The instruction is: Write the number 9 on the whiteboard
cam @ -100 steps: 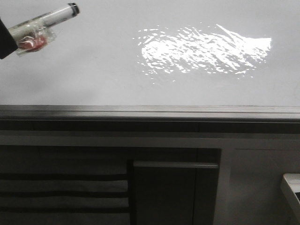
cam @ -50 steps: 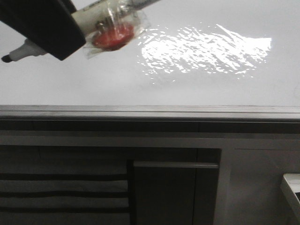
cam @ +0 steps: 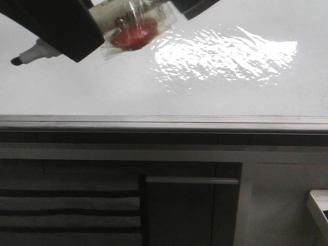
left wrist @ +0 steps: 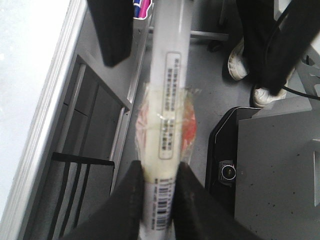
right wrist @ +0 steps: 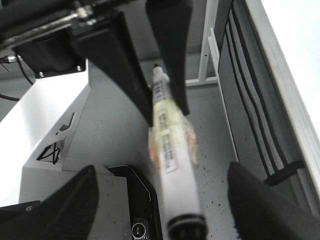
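Note:
The whiteboard (cam: 102, 87) is glossy white with bright glare and a grey edge strip (cam: 164, 120). No number 9 shows on it. My left gripper (cam: 84, 31) is at the upper left, shut on a white marker (cam: 115, 15) wrapped in clear tape over a red patch. The marker's black tip (cam: 15, 60) points left, in front of the board. In the left wrist view my left gripper (left wrist: 159, 185) clamps the barrel (left wrist: 170, 100). My right gripper (right wrist: 170, 200) is open, its fingers wide on either side of the marker's capped end (right wrist: 186, 225), not touching it.
Dark cabinet panels (cam: 189, 210) and black stripes (cam: 66, 205) lie below the board's edge. A white object (cam: 320, 205) sits at the lower right corner. A person's legs and white shoes (left wrist: 240, 60) stand near the robot's grey base (left wrist: 280, 165).
My left gripper came in from the far left and the marker moved right with it, its tip now in view at the left. A dark finger of my right gripper has appeared at the top.

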